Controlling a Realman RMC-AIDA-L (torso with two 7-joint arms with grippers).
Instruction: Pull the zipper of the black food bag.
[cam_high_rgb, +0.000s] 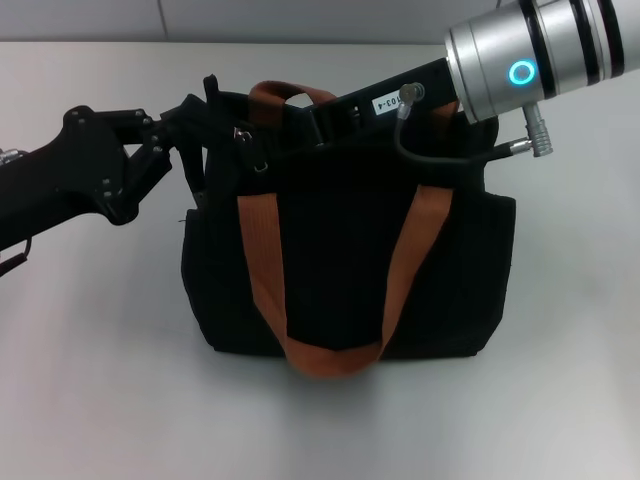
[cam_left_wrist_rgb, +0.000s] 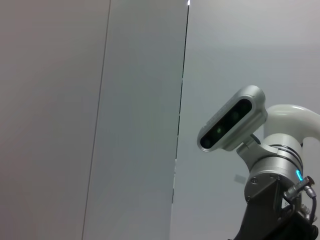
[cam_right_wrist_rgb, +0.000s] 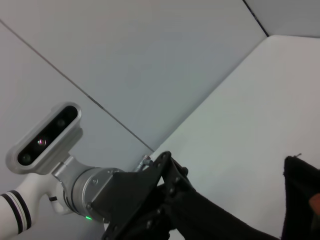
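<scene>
The setting is presenting as a robotics lab or test cell rather than a home. A plain white surface (cam_high_rgb: 90, 400) is carrying a single test item, the black food bag (cam_high_rgb: 350, 270). Smooth pale grey wall panels (cam_left_wrist_rgb: 140, 120), divided by thin vertical seams, are enclosing the work area. Depth cameras (cam_left_wrist_rgb: 232, 125) are riding on the wrists of silver and black robot arms (cam_high_rgb: 540, 50).
</scene>
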